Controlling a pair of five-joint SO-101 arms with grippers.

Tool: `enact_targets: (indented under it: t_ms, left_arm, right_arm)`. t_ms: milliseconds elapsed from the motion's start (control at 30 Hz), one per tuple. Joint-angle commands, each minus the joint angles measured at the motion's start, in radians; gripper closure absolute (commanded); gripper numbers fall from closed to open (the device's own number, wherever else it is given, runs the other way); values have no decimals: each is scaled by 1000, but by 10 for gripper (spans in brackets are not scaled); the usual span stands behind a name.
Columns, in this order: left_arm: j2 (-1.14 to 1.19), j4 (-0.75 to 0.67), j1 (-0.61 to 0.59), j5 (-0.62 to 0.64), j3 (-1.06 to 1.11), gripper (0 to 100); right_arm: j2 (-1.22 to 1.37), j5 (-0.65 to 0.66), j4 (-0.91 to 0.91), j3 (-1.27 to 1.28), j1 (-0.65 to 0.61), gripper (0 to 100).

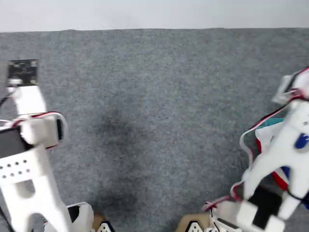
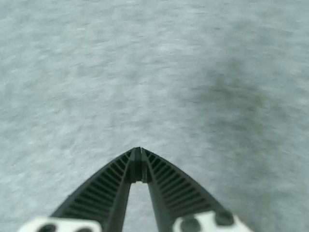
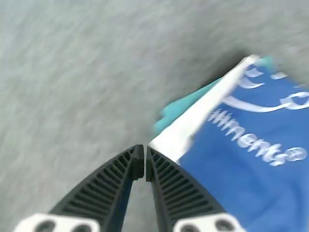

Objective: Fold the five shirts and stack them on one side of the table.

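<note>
As seen from above, the left arm (image 1: 29, 164) is recorded at the left edge of the table (image 1: 159, 96), over its grey cover (image 1: 145, 72). In its wrist view the left gripper (image 2: 138, 152) is noted with tips pressed together and nothing held, grey cover beneath it. At the right edge the right arm (image 1: 282, 154) is placed above a stack (image 1: 270, 126) of shirts, of which teal, red and blue parts are seen around the arm. In the right wrist view the right gripper (image 3: 145, 151) is noted with tips together and nothing between them, just beside the stack's corner; contact cannot be told. A blue shirt (image 3: 251, 179) with white print is laid on top, a white layer (image 3: 193, 121) under it, and a teal layer (image 3: 176, 108) lowest, sticking out past the white edge.
</note>
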Motion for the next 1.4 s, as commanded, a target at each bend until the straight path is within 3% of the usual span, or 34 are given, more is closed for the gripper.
enact_targets:
  t_ms: [0,233,633,767,933,1200,1367]
  left_arm:
    - [-25,-38,77,57,42,996]
    - [-31,-140,222,132,271,997]
    - [-31,-405,253,215,587,998]
    - [-32,-522,253,216,696,998]
    - [-106,-559,255,293,757,998]
    - [-468,-690,255,290,1023,998]
    - [-706,-700,255,290,1144,998]
  right_arm:
    - [-174,-48,27,204,-130,990]
    - [-433,-226,-125,657,-338,990]
    - [-1009,-273,-653,1487,-378,990]
    - [-1179,-270,-694,1653,-380,990]
    - [-1357,-207,-696,1812,-380,990]
    - [-1649,-175,-685,2007,-380,990]
    - [-1639,-157,-687,2050,-430,990]
